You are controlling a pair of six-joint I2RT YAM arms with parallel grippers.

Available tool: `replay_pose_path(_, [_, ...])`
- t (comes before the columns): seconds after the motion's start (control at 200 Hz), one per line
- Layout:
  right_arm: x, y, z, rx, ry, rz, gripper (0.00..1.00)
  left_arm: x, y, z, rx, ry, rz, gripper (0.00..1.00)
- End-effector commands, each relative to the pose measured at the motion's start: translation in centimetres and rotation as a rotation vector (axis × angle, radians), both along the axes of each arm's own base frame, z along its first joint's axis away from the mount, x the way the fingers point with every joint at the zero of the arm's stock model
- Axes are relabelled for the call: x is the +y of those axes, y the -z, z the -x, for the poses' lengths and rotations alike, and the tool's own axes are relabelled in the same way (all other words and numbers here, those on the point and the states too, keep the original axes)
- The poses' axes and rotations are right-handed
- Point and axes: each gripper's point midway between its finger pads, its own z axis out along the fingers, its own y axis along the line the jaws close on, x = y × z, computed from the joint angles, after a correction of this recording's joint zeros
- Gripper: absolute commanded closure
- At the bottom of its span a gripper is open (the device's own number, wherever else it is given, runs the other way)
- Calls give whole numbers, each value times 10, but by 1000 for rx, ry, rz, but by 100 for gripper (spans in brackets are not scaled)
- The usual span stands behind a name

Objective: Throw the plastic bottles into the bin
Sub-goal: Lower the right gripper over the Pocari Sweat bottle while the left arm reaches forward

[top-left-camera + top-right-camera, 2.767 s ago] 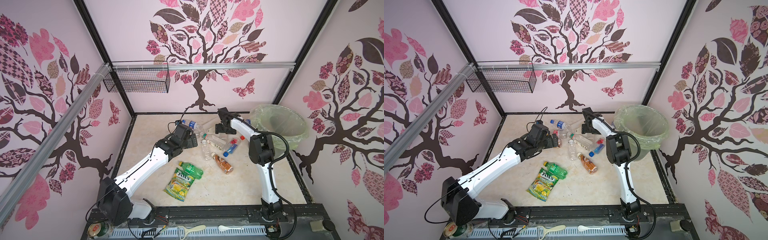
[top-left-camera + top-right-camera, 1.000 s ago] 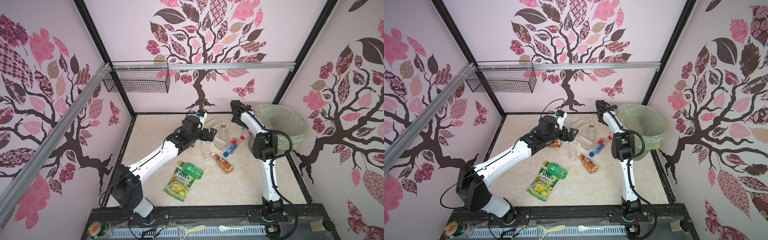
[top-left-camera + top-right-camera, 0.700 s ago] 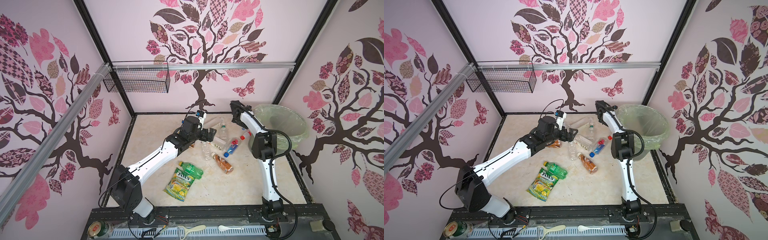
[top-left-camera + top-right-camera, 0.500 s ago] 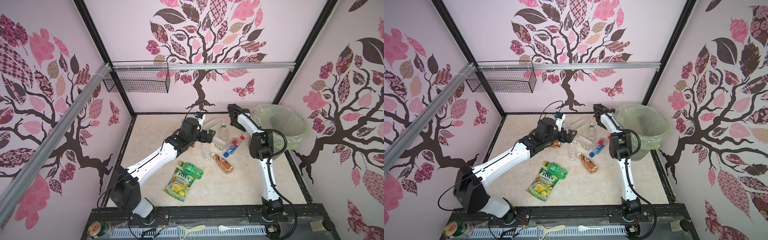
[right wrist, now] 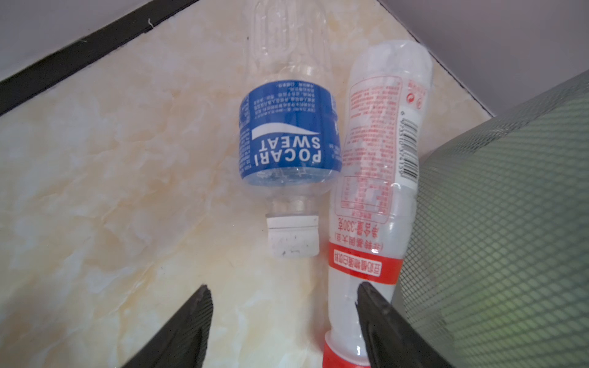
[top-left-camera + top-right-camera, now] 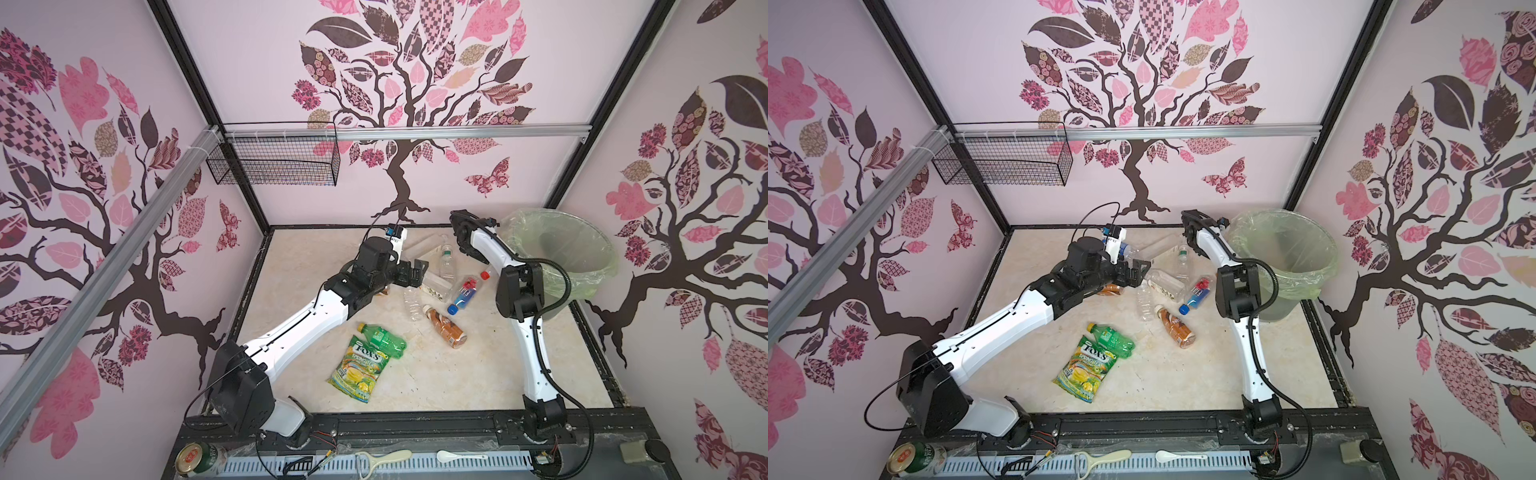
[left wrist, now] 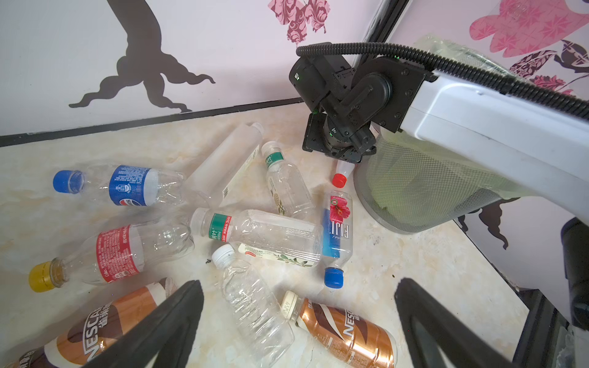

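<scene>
**Floor stock, bottles and bin**

1. Bin: upright in far right corner, pale green bag over rim, seen in both top views.
2. L gripper: jaws wide apart, holding nothing. Hangs over the bottle pile mid-floor.
3. Clear white-cap bottle: on its side, below the gap btwn L fingers in wrist view.
4. Brown bottle: on its side, just beside item 3, also inside the gap.
5. Second brown bottle: partly hidden behind one L finger.
6. R gripper: jaws apart, nothing btwn them. Points down at the floor nr the bin wall.
7. Blue-label bottle: on its side, white cap toward R gripper, just ahead of the gap, not touching.
8. Red-band bottle: on its side alongside item 7, just beside the bin wall. One R fingertip overlaps its neck; contact can't tell.
9. Green bottle: nearer the front, apart from the pile, touching the candy bag, well clear of both grippers.
</scene>
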Motion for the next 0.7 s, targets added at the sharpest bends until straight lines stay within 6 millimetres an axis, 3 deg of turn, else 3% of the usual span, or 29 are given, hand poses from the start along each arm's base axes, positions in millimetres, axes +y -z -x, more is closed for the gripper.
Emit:
replay_pose_path(0.0, [-11,16,13,-8,151,-27,26,4,3,3,-7,-6,-3,1])
replay_pose_path(0.335, [-21,29,13,9,163,-44,29,5,9,3,4,-16,-8,1])
replay_pose_path(0.695, [-18,40,6,14,133,-67,32,6,12,0,13,-29,-8,2])
